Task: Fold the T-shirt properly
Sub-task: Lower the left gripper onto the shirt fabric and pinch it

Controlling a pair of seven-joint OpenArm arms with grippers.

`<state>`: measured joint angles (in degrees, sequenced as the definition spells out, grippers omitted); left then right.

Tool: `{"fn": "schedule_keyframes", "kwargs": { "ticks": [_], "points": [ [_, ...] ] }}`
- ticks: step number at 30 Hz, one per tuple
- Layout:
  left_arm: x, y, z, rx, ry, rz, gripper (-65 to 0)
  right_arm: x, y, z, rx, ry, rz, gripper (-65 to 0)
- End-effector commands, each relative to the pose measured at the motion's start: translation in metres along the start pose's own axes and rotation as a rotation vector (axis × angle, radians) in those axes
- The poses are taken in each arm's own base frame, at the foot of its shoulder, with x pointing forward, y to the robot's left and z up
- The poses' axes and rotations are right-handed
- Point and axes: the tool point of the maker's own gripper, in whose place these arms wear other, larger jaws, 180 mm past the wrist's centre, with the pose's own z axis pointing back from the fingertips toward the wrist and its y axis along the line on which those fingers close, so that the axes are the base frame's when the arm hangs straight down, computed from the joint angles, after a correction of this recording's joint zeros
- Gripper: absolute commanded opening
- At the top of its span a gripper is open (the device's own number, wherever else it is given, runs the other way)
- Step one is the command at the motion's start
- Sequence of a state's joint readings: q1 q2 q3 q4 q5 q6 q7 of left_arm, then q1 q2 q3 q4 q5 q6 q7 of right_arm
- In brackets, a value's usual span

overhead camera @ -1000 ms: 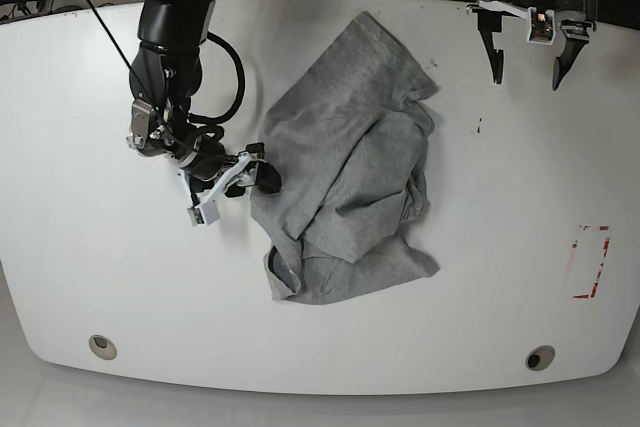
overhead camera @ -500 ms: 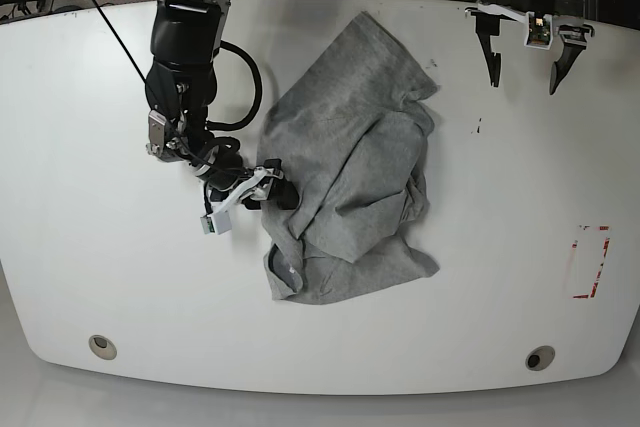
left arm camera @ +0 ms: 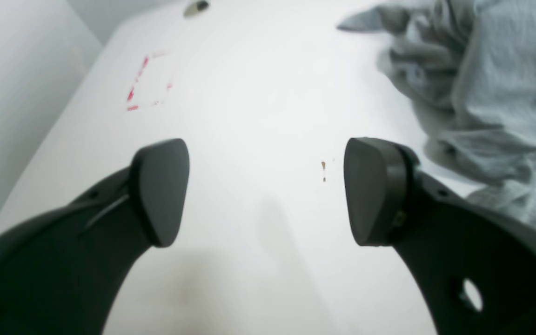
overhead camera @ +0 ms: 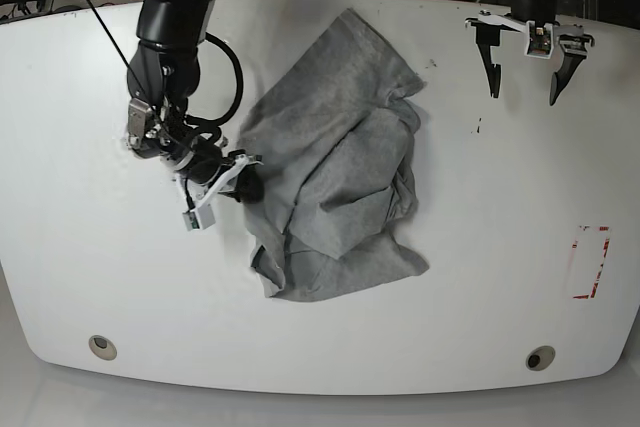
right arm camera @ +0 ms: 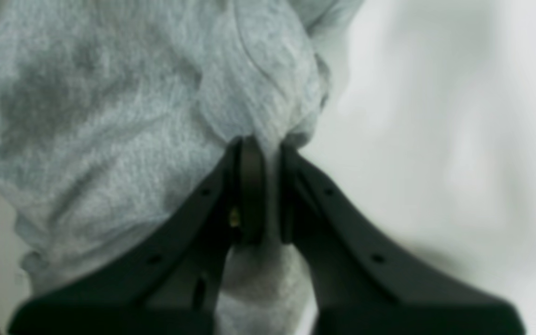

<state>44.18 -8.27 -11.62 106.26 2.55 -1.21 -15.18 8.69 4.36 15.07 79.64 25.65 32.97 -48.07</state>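
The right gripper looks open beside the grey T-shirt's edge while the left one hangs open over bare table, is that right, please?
Not quite: the right gripper is shut on the T-shirt, with fabric pinched between its jaws, as the right wrist view shows. The left gripper does hang open over bare table.

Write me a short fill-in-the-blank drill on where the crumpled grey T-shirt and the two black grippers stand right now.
1. The right gripper is ____ on an edge of the crumpled light heather-grey cotton T-shirt.
2. The left gripper hangs with its jaws ____ over the bare white table.
3. The faint rectangle marked on the table is drawn in ____.
4. The left gripper holds ____.

Missing words: shut; open; red; nothing
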Motion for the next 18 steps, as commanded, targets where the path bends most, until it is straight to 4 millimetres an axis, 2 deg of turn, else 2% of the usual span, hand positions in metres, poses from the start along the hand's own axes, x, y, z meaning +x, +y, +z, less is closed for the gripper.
{"fn": "schedule_keyframes", "kwargs": {
  "ticks": [1,4,9,13,18],
  "points": [
    [0.007,-0.009,-0.017,-0.015,-0.009,0.019,-16.2,0.043,0.012,0.023,-0.002,-0.112,0.103,-65.0],
    [0.003,-0.020,-0.028,-0.032,0.036,0.039,-16.1,0.053,0.015,0.043,-0.031,-0.122,0.192,-65.0],
    [0.019,-0.052,-0.058,-0.103,0.027,0.081,-16.1,0.054,0.020,0.067,-0.062,-0.139,0.278,-65.0],
    [0.031,-0.081,-0.082,-0.161,0.011,0.111,-16.1,0.056,0.026,0.074,-0.067,-0.153,0.302,-65.0],
    [0.031,-0.118,-0.115,-0.229,0.054,0.139,-16.1,0.054,0.026,0.077,-0.073,-0.152,0.307,-65.0]
  ]
}}
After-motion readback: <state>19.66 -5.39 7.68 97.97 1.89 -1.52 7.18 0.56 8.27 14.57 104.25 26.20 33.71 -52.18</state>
